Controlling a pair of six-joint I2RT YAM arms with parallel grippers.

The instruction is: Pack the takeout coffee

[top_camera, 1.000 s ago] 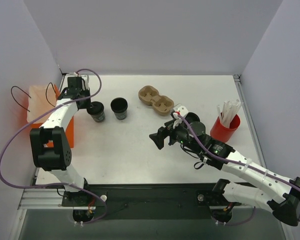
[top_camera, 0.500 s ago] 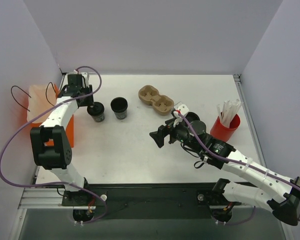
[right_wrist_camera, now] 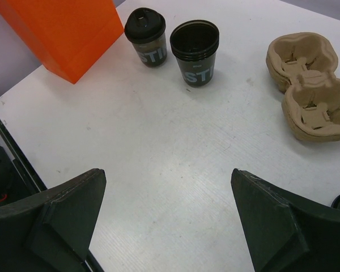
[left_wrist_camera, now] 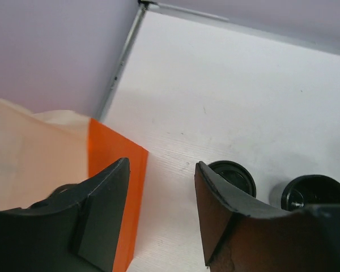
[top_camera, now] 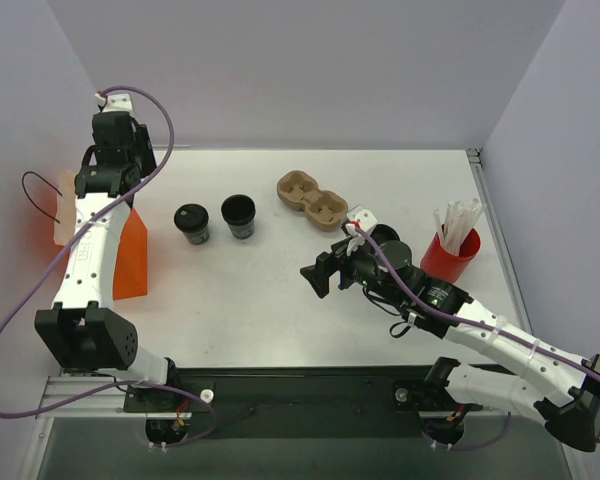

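The takeout coffee (top_camera: pixel 191 222), a small black cup with a black lid, stands upright on the white table beside the orange bag (top_camera: pixel 130 262). My left gripper (top_camera: pixel 120 158) is raised near the bag's far end, left of the cup. In the left wrist view the left gripper (left_wrist_camera: pixel 161 164) is open over bare table, with the takeout coffee (left_wrist_camera: pixel 233 176) just past its right finger and the bag (left_wrist_camera: pixel 114 156) at its left. My right gripper (top_camera: pixel 316 276) hangs wide open at mid-table; its wrist view shows the takeout coffee (right_wrist_camera: pixel 145 28) far ahead of the right gripper (right_wrist_camera: pixel 167 175).
A like black cup with no lid (top_camera: pixel 238 215) stands right of the coffee. A brown pulp cup carrier (top_camera: pixel 313 199) lies at the back centre. A red cup of white sticks (top_camera: pixel 450 254) stands at the right. The bag's black handle (top_camera: pixel 38 192) juts left.
My left gripper was shut at the coffee's lid; it has opened and risen back toward the far left corner over the bag. The cup stays put. The right arm is still.
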